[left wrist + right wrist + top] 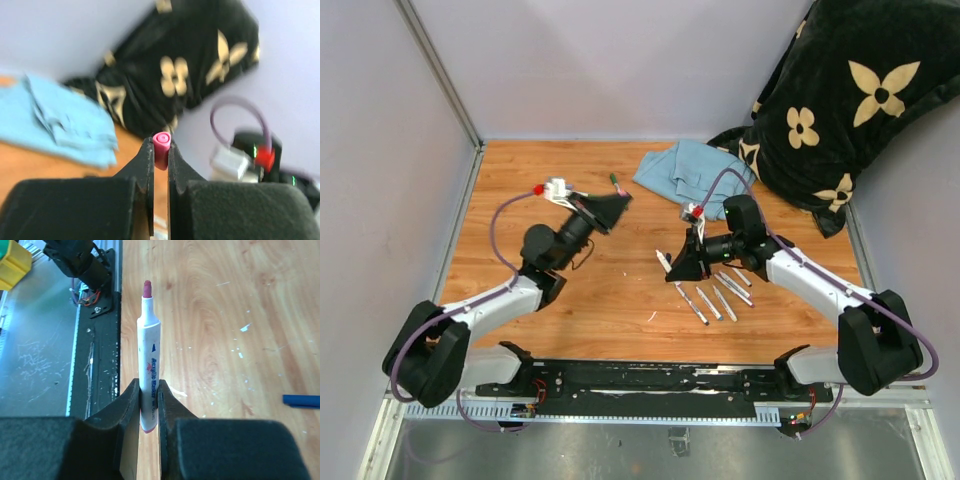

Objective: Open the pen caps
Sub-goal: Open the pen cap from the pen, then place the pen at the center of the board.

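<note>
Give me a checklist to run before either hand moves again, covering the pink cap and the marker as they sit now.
1. Left hand gripping the pink cap: ok, jaws shut on it.
2. Right hand gripping the marker: ok, barrel clamped between the jaws.
3. Cap off the marker: ok, its pink tip is bare.
4. Hands apart from each other: ok, the top view shows a gap between them.
5. Caps on the loose markers lying by the right hand: cannot tell, too small.
</note>
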`<act>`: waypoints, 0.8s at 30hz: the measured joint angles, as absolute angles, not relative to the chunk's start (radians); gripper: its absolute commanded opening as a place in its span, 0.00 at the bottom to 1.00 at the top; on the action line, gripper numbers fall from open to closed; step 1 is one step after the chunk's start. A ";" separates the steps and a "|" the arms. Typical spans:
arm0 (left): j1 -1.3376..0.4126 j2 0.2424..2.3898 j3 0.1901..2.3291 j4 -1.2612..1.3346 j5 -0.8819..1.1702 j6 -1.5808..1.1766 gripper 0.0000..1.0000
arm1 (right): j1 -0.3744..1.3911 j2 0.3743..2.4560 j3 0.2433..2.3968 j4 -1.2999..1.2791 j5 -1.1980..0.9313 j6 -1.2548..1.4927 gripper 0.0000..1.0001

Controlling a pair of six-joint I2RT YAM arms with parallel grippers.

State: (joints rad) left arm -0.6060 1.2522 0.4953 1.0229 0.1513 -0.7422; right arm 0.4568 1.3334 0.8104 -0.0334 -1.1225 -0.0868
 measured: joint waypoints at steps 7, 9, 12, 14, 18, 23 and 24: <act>-0.489 1.137 0.559 1.034 -0.013 -0.740 0.00 | 0.491 1.348 0.804 -0.033 -1.105 -0.045 0.03; -0.487 1.096 0.553 1.000 -0.026 -0.738 0.00 | 0.491 1.349 0.800 -0.041 -1.051 -0.032 0.01; -0.487 1.026 0.514 0.936 -0.033 -0.742 0.00 | 0.492 1.348 0.791 -0.094 -0.964 -0.017 0.01; -0.487 0.977 0.456 0.892 -0.027 -0.754 0.00 | 0.511 1.348 0.788 -0.164 -0.886 -0.022 0.02; -0.487 0.945 0.319 0.803 -0.013 -0.837 0.00 | 0.553 1.345 0.732 -0.222 -0.769 -0.026 0.07; -0.487 1.004 0.268 0.623 0.001 -0.926 0.00 | 0.567 1.345 0.686 -0.250 -0.668 -0.009 0.12; -0.487 1.021 0.274 0.591 0.001 -0.940 0.00 | 0.569 1.345 0.683 -0.250 -0.657 -0.006 0.15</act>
